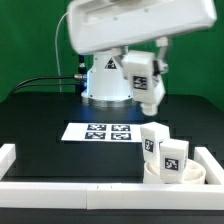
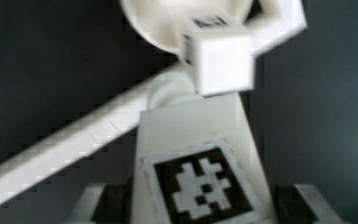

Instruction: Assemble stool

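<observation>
Clamped between the jaws of the gripper (image 2: 197,205), a leg (image 2: 197,150) carried upright, seemingly for seating beside two legs in the seat (image 1: 175,180).

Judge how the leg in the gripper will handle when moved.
The leg looks like a solid, chunky block, so it is probably stiff. Its smooth white faces may slip a little between the fingers. Its flat sides suggest it won't roll.

You are viewing white stool legs (image 1: 163,152) bearing black-and-white square tags, a white marker board (image 1: 108,132), and a black table (image 1: 40,130).
</observation>
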Controlling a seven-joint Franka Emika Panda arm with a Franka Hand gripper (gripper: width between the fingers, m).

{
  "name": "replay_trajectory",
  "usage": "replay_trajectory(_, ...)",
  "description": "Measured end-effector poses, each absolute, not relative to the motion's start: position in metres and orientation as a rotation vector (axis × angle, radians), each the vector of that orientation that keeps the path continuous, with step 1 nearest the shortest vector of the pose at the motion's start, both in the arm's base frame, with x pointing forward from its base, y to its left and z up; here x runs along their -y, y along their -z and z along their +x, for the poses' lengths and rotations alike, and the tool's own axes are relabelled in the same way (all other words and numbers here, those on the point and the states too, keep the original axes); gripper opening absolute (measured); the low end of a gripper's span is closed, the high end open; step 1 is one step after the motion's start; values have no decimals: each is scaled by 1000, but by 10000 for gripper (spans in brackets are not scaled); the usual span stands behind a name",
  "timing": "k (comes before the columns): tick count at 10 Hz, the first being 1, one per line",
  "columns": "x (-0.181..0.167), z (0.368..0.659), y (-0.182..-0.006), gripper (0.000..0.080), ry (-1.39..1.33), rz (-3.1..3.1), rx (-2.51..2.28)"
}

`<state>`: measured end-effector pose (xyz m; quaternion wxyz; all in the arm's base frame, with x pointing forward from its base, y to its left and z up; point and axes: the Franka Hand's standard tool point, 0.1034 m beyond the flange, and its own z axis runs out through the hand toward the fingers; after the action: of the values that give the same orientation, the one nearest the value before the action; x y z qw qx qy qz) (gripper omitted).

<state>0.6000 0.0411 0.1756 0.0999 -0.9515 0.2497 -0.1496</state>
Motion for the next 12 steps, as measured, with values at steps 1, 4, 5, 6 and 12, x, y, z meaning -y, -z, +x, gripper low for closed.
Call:
replay_trajectory(1, -53, 590, -158, 320, 588, -2803, -754)
replay_trajectory(4, -78, 582, -144, 320, 711, -2773, -779)
replay_trajectory(5, -77, 582, -144, 320, 709, -2774, -781)
replay_trajectory(6, -80, 581, -142, 320, 704, -2774, -781)
replay_trajectory(12, -101, 561, -98, 320, 637, -2821, -747)
